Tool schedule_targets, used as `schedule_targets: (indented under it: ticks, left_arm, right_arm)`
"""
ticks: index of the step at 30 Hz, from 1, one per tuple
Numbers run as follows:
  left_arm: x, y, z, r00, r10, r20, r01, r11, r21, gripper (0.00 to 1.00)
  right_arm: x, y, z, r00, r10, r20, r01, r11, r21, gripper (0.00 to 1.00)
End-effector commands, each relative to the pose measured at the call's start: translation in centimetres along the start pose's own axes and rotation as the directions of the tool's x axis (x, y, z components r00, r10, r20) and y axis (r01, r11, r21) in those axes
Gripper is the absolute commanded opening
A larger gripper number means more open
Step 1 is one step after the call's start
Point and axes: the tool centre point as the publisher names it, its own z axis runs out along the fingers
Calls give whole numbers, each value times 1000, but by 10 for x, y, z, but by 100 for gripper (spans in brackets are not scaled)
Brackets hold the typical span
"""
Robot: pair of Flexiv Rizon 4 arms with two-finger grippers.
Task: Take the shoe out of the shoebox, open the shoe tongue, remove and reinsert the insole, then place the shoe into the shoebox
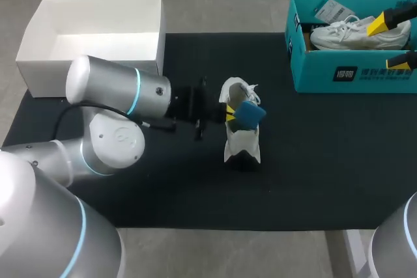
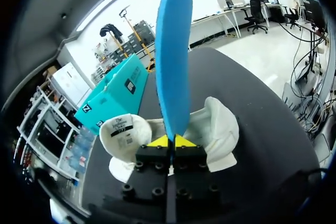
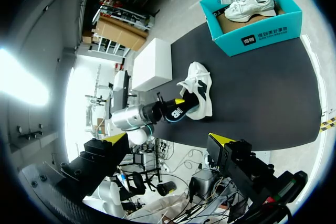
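My left gripper point(image 2: 170, 141) comes in from the left side of the tabletop point(image 1: 326, 161) with its fingers pressed together on the lower edge of a bright blue insole point(image 2: 173, 51), the two yellow tips meeting from either side of it. The insole stands up on edge from the fingers, ahead of the gripper and above the white shoe point(image 2: 212, 129), which sits on the dark surface near the middle of the tabletop. In the left wrist view the shoe's mouth is spread wide just under the fingers, and the tongue point(image 2: 123, 132), its label showing, is folded out to one side. From the head view the insole covers part of the shoe's upper half. The teal shoebox point(image 1: 352, 73) rests at the far right corner of the tabletop, well apart from the shoe, and a second shoe point(image 1: 345, 34), also white, lies on its side inside it. My right gripper point(image 1: 389, 43) hangs high up on the near side of that shoebox with its fingers spread wide and nothing between them; in the right wrist view the two yellow tips stand far apart with the whole tabletop ahead of them. An open white box point(image 1: 98, 37) sits at the far left corner, behind my left arm.
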Motion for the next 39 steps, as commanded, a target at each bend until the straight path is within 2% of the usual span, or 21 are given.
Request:
schedule_targets:
  ticks: [1,8,17,18,19,20,21,22,23,25,27,32,34,36,39]
  left_arm:
    - [-6,2,15,1000,19,10,-19,1000,-17,0]
    - [-7,12,24,996,84,-1,-84,995,-59,0]
    - [-11,25,29,997,80,-6,-80,991,-103,0]
    - [-12,23,27,997,80,-5,-80,992,-102,4]
    - [-12,22,26,997,75,-5,-75,993,-94,22]
    - [-11,17,22,997,77,-6,-77,993,-84,56]
    - [-9,14,19,996,84,-11,-85,993,-81,83]
    - [-8,10,16,996,87,-13,-88,993,-74,92]
    - [-7,8,13,996,92,-17,-93,993,-68,96]
    - [-4,3,9,994,106,-29,-108,992,-62,96]
    - [-1,-2,6,992,123,-42,-125,991,-54,93]
    - [5,-10,3,986,152,-75,-156,987,-44,73]
    - [7,-11,4,984,158,-80,-161,986,-43,52]
    - [8,-10,6,984,159,-83,-163,986,-44,41]
    - [9,-7,9,983,158,-89,-163,985,-48,0]
  right_arm:
    - [0,1,1,1000,1,3,-1,1000,1,100]
    - [0,1,1,1000,1,3,-1,1000,1,100]
    - [0,1,1,1000,1,3,-1,1000,1,100]
    - [0,1,1,1000,1,3,-1,1000,1,100]
    - [0,1,1,1000,1,3,-1,1000,1,100]
    - [0,1,1,1000,1,3,-1,1000,1,100]
    - [0,1,1,1000,1,3,-1,1000,1,100]
    - [0,1,1,1000,1,3,-1,1000,1,100]
    - [0,1,1,1000,1,3,-1,1000,1,100]
    - [0,1,1,1000,1,3,-1,1000,1,100]
    - [0,1,1,1000,1,3,-1,1000,1,100]
    - [0,1,1,1000,1,3,-1,1000,1,100]
    - [0,1,1,1000,1,3,-1,1000,1,100]
    - [0,1,1,1000,1,3,-1,1000,1,100]
    - [0,1,1,1000,1,3,-1,1000,1,100]
